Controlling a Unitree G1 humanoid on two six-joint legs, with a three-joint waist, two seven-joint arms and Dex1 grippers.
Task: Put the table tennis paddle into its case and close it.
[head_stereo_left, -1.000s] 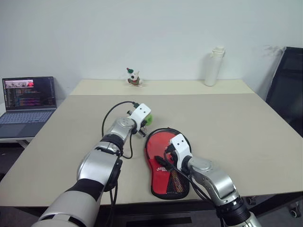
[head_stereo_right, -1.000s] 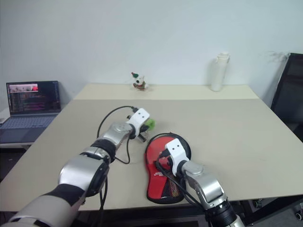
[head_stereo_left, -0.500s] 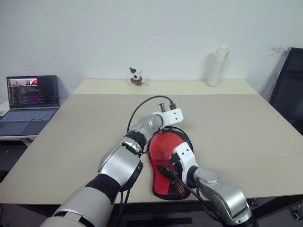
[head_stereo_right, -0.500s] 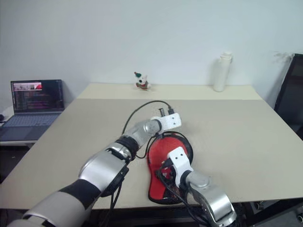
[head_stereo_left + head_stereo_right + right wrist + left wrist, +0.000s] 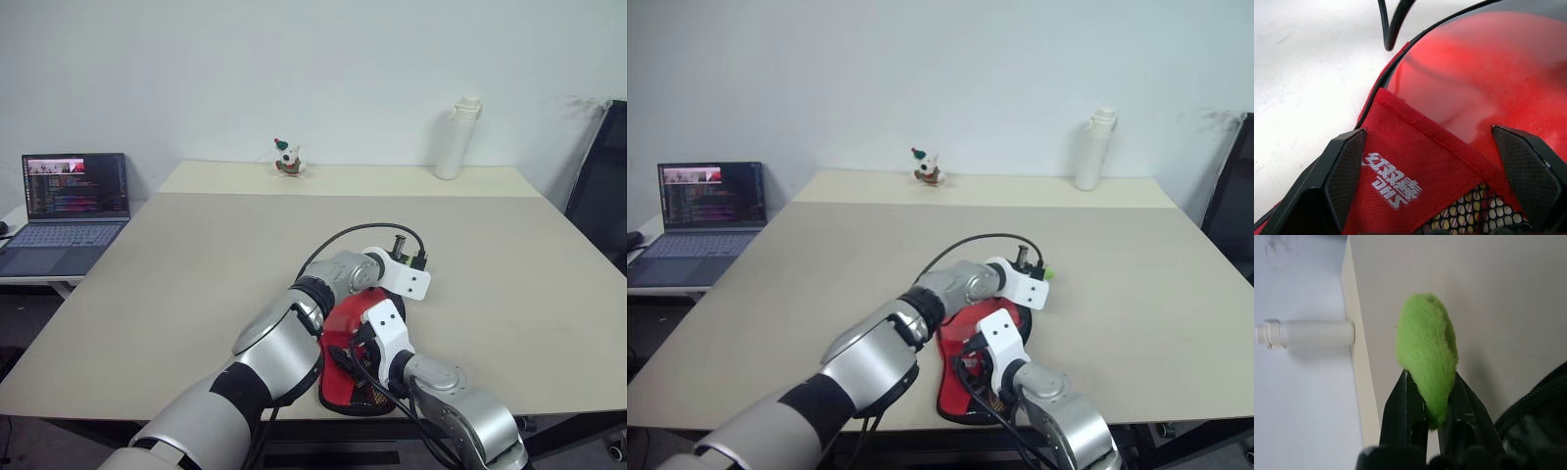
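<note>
Head views: case (image 5: 345, 377) lies on worktop (image 5: 196, 255) near front edge, red paddle (image 5: 355, 309) inside. Left gripper (image 5: 1043, 274) reaches across above paddle, just beyond right gripper (image 5: 355, 343).

Left wrist view: black fingers (image 5: 1400, 411) clamped on fuzzy green thing (image 5: 1427, 355) above worktop; white bottle (image 5: 1305, 333) at far edge.

Right wrist view: fingers (image 5: 1347, 169) wide apart over red mesh side of case, white logo (image 5: 1393, 182) between them; nothing held.

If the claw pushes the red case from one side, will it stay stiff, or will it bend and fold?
The case is thin fabric with mesh, so its free flap would probably fold. Where the table tennis paddle lies inside, it should stay flat and rather slide as one piece on the smooth table. It looks light.
</note>
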